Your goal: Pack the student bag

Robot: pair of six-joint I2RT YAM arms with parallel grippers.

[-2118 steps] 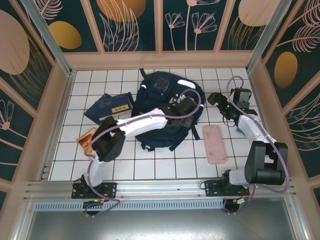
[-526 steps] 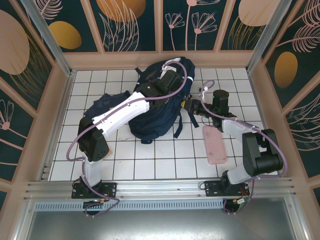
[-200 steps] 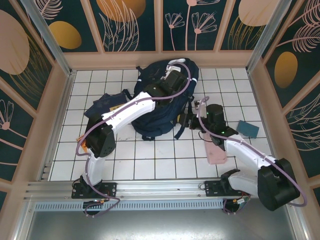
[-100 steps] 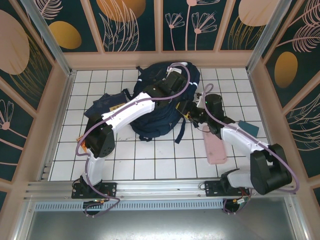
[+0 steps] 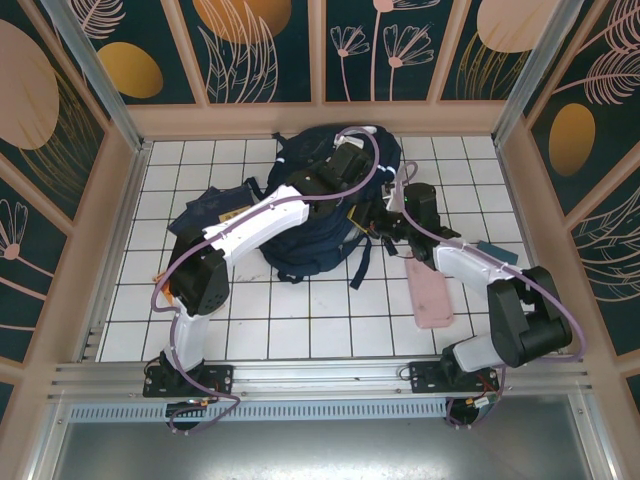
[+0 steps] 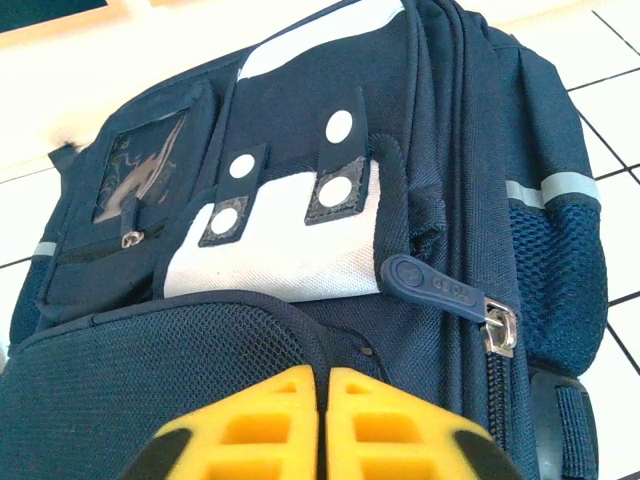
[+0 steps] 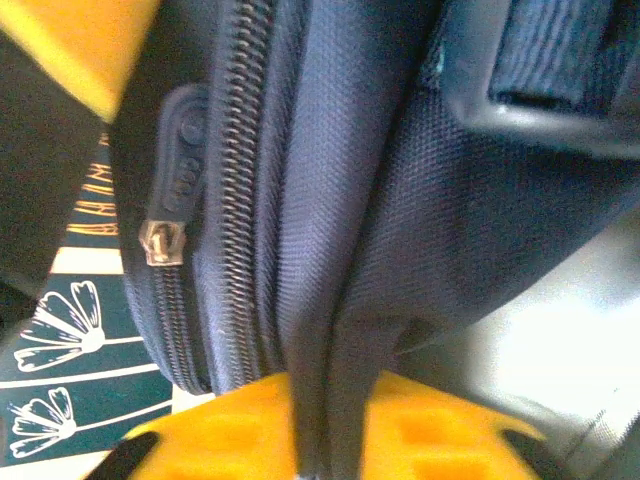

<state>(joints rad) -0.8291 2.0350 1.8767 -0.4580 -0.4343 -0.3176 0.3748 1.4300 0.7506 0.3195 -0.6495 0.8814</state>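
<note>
R hand point(image 7: 315, 400) pinches student bag point(image 5: 305, 248) fold; L hand point(image 6: 322, 382) closed at its front.

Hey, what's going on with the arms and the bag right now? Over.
Left hand shut against bag front. Right hand shut on bag fold by zip. Zip closed. Pink case lies aside, not blocking.

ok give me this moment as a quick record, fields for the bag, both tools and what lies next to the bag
bag: student bag, far middle of the tiled table
left tool: shut, low against the bag's front
right tool: shut on a fold of the bag's side fabric
nearby: pink case, flat on the table, right of the bag
</note>
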